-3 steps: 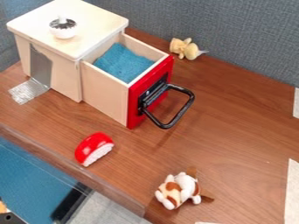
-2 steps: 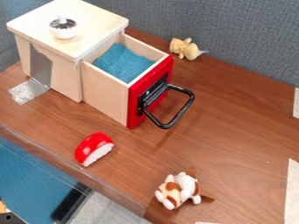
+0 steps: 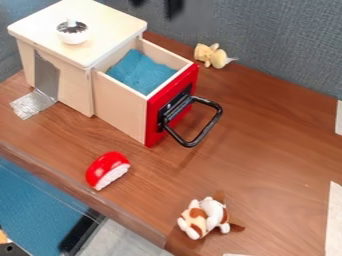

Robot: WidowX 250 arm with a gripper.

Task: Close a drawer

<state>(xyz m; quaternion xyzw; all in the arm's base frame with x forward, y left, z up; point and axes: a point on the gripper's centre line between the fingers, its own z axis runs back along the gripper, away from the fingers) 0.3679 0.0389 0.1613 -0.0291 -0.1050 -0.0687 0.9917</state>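
Observation:
The black gripper (image 3: 155, 5) is at the top edge of the camera view, above and behind the drawer, its two dark fingertips apart with nothing seen between them. A wooden drawer (image 3: 120, 110) with a red front (image 3: 155, 121) is pulled out of a pale wooden cabinet (image 3: 75, 89) at the upper left. Its black loop handle (image 3: 215, 120) sticks out to the right, untouched. Blue cloth (image 3: 139, 72) lines the inside of the drawer.
A silver-and-white knob-like object (image 3: 72, 33) stands on the cabinet top. A yellowish plush toy (image 3: 212, 55) lies behind the drawer, a red-and-white toy (image 3: 107, 170) in front of it, and a brown-and-white plush (image 3: 204, 217) near the bottom.
The gripper's fingertips have come into view at the top edge. The drawer, cabinet and toys have kept their places.

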